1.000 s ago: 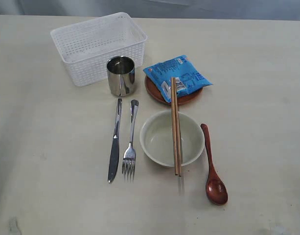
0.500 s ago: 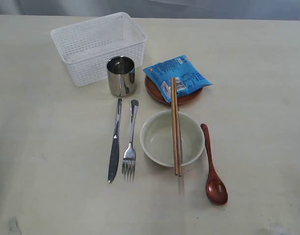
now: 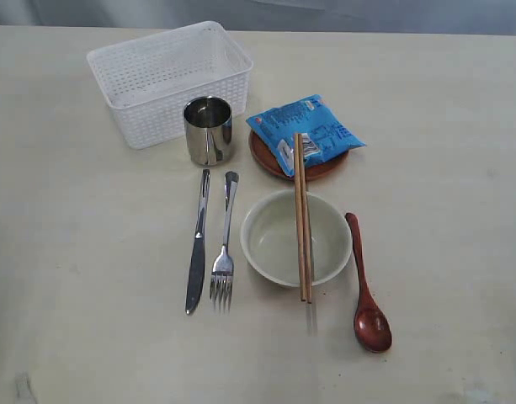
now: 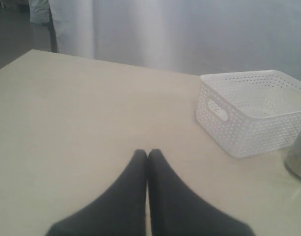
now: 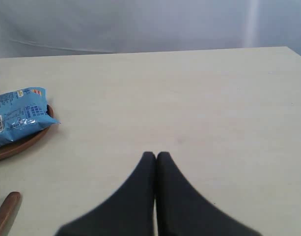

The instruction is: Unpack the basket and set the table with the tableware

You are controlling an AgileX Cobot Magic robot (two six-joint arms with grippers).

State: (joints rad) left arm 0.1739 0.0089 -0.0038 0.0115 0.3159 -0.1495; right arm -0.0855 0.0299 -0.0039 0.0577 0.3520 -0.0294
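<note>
My left pincer [image 4: 148, 154] and right pincer [image 5: 155, 156]: each pressed together, pinching nothing, over the table [image 3: 72, 252]. Basket [image 3: 169, 80]: near the far edge. Cup [image 3: 209, 130]: just beside it. Knife [image 3: 197, 252], fork [image 3: 224, 252]: side by side, mid-table. Chopsticks [image 3: 302, 219]: across the bowl [image 3: 274, 240], far ends on the blue packet [image 3: 304, 126] on the plate [image 3: 266, 160]. Spoon [image 3: 367, 295]: beside the bowl.
</note>
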